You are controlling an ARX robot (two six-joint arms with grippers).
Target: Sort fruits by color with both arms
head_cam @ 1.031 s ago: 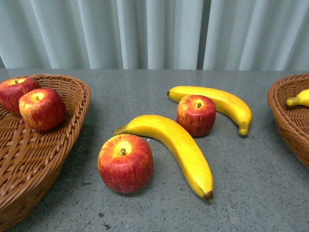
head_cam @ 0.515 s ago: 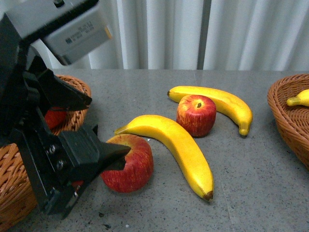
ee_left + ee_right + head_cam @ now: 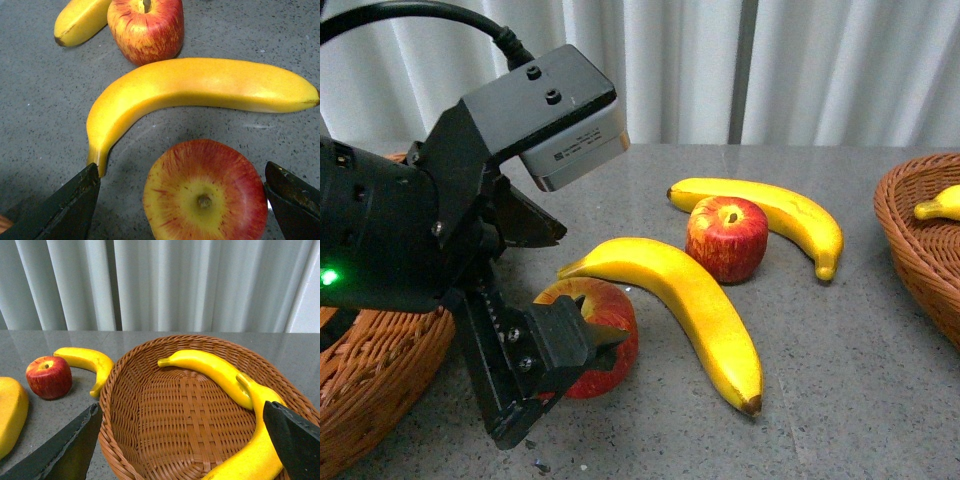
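Observation:
My left gripper (image 3: 592,287) is open and straddles the near red apple (image 3: 620,312), one finger on each side; the left wrist view shows this apple (image 3: 205,197) stem-up between the open fingers (image 3: 75,205), with small gaps. A long banana (image 3: 690,300) curves just behind it. Further back stands a second apple (image 3: 726,238), against another banana (image 3: 790,215). My right gripper (image 3: 182,412) is open, holding nothing, above the right basket (image 3: 120,375), which holds two bananas (image 3: 210,367) (image 3: 255,450). It is out of the front view.
A wicker basket (image 3: 380,370) sits at the left, mostly hidden behind my left arm (image 3: 390,240). The right basket (image 3: 920,250) with a banana (image 3: 940,205) stands at the table's right edge. A pale curtain hangs behind the grey table (image 3: 860,380).
My left arm has come into the front view from the left and moved forward and right. Its open fingers now bracket the near apple. The arm now hides the left basket's apples.

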